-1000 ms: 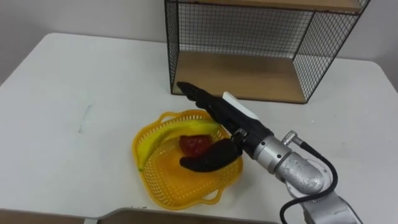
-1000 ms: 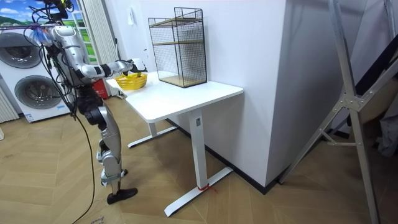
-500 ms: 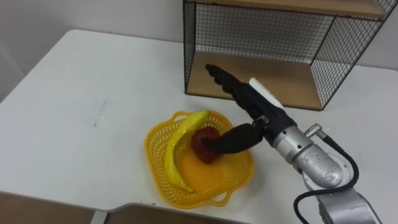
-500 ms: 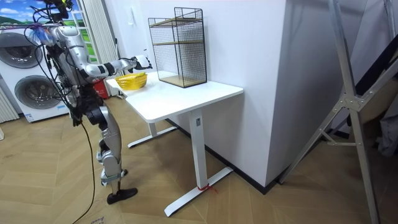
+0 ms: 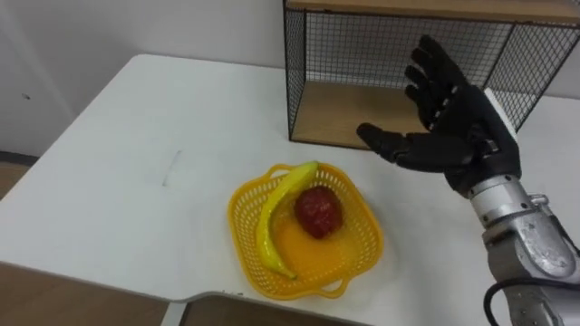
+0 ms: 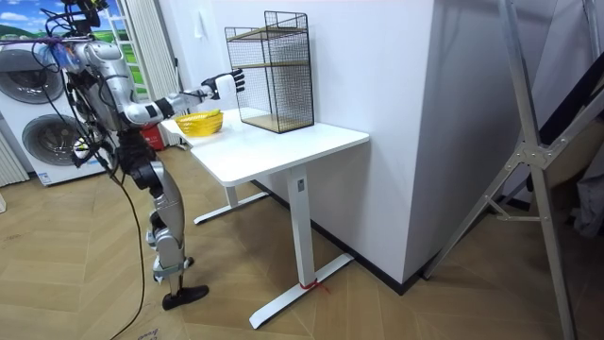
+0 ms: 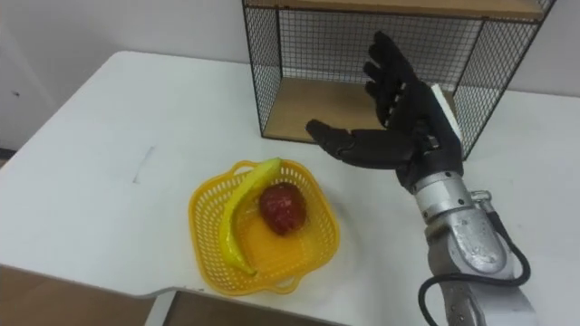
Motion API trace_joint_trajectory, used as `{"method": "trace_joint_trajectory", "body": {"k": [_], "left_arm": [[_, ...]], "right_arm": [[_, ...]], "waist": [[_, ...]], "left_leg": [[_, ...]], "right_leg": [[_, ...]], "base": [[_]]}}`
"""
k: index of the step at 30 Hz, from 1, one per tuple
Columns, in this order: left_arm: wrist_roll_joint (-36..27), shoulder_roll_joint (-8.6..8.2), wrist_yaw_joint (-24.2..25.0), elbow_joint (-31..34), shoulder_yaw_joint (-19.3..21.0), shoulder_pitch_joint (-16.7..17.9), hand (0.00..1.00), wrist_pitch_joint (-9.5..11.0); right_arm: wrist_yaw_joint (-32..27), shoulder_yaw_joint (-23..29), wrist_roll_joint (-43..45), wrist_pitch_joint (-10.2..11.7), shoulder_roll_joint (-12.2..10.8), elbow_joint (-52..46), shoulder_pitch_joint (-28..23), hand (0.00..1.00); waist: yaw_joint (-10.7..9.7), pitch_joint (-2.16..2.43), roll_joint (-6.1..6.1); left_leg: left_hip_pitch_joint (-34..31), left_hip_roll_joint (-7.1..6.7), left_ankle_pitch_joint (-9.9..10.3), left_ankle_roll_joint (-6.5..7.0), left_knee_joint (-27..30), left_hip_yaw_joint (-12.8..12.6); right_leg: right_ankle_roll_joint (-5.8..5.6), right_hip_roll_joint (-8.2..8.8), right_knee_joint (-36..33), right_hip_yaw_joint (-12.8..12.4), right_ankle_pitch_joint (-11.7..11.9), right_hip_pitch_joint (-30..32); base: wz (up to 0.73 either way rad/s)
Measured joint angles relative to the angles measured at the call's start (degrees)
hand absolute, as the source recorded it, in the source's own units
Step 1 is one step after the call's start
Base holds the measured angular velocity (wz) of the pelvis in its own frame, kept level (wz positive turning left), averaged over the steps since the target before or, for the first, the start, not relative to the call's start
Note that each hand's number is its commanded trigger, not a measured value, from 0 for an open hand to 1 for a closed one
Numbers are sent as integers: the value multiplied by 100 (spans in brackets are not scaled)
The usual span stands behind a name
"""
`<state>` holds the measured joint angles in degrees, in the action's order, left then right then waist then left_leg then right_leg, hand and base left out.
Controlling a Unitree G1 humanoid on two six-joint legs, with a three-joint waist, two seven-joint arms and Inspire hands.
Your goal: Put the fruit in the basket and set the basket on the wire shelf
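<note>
Now: 1 banana (image 5: 272,210) and 1 red fruit (image 5: 317,211), possibly an apple, lie touching inside the yellow basket (image 5: 367,244), the banana curving along its left side. The basket sits on the white surface (image 5: 136,163) near the front edge. The wire shelf (image 5: 362,54) stands behind it, apart. The right hand (image 5: 462,136) hovers above the surface, right of the basket, before the shelf's opening, fingers (image 5: 426,68) straight and spread apart, holding nothing.

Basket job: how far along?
Done: banana and red fruit lie in the basket. In hand: nothing; the right hand is open, raised in front of the wire shelf. Left: the basket sits on the table and needs lifting onto the shelf.
</note>
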<state>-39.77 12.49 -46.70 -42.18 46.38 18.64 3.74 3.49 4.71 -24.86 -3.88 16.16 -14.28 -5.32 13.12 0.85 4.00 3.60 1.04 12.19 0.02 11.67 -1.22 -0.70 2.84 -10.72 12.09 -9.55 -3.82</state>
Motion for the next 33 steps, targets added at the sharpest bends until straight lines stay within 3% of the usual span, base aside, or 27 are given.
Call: {"method": "trace_joint_trajectory", "body": {"k": [3,5,8,13,16,20,25,31,33], "left_arm": [[332,88,-561,844,90,0,0,223],[734,89,-906,1477,85,-42,0,302],[1370,88,-1225,2323,76,-127,0,349],[1841,77,-1314,3792,-69,-126,0,385],[1967,76,-1225,4479,-433,-131,0,424],[1955,35,-864,4976,-908,-150,0,434],[1826,-27,-297,5315,-1532,-150,0,442],[1609,-204,1038,5345,-2875,-155,0,435],[1267,-286,1616,5337,-3302,-155,0,424]], "right_arm": [[-146,157,-68,16,0,-75,-121,0],[-209,215,-69,19,-2,-77,-282,0],[-210,277,-48,19,-8,-75,-461,0],[-185,321,57,19,-15,-18,-552,0],[-143,312,-3,24,-22,26,-578,0],[-96,302,-60,77,-64,193,-617,0],[118,270,-40,84,-163,301,-727,0],[520,17,64,178,-319,676,-704,0],[552,-138,62,178,-434,897,-701,0]], "waist": [[54,9,5],[91,31,-34],[98,29,-29],[3,1,-39],[-94,-35,-72],[-323,-79,-156],[-465,-63,-248],[-584,-71,-258],[-675,-87,-263]], "left_leg": [[20,-1,-4,7,6,-44],[28,-2,-3,7,2,-24],[42,-2,-1,8,-5,-15],[28,-4,0,7,-6,-13],[14,-4,0,7,8,1],[-16,-23,-1,8,2,40],[-18,-24,-1,10,6,27],[4,-27,1,14,8,-9],[11,-18,0,15,10,-30]], "right_leg": [[-5,10,2,10,2,4],[-6,11,-2,38,2,-3],[-6,12,-3,60,2,-15],[-8,15,9,63,1,-1],[-8,11,17,72,1,-15],[-25,19,26,101,-16,-23],[-25,22,10,86,-15,-25],[-28,32,-2,72,-13,-38],[-27,31,-31,62,-13,-29]], "base": [[-6],[0],[1],[0],[4],[6],[-2],[-2],[-2]]}}
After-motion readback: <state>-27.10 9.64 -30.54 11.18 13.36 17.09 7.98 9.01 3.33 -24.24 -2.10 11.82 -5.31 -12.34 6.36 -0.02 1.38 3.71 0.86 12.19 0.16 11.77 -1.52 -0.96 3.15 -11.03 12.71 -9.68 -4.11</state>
